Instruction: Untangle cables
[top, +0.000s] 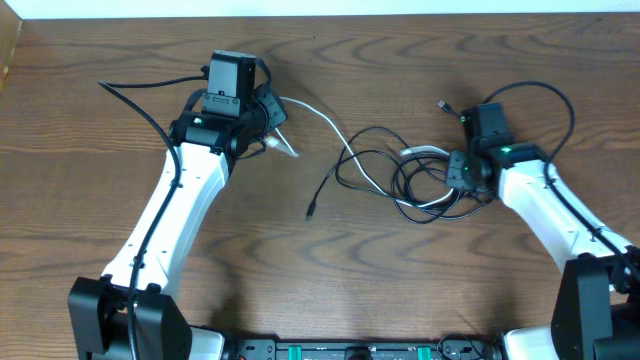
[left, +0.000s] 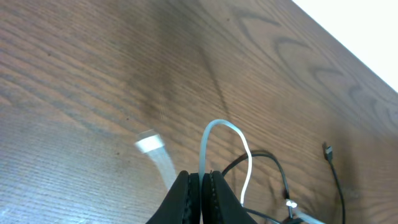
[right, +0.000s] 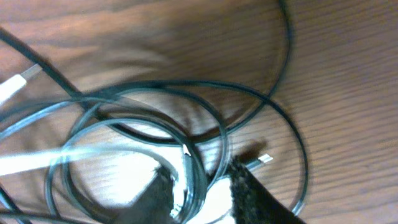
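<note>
The white cable (top: 330, 125) runs from my left gripper (top: 272, 128) right into the tangle. In the left wrist view the left gripper (left: 202, 182) is shut on the white cable (left: 222, 127), which loops up from the jaws; its plug end (left: 149, 144) hangs blurred in the air. Two black cables (top: 385, 165) loop over each other in the tangle, with plug ends at the left (top: 311, 211) and the far right (top: 443, 104). My right gripper (top: 462, 178) sits in the tangle. In the right wrist view its fingers (right: 202, 186) are parted over black cable strands (right: 186, 134) and a white stretch.
The wooden table (top: 320, 280) carries everything. Each arm's own thick black wire curves beside it, at the far left (top: 140, 100) and the far right (top: 560, 100). A pale strip (top: 320, 8) borders the table's far edge.
</note>
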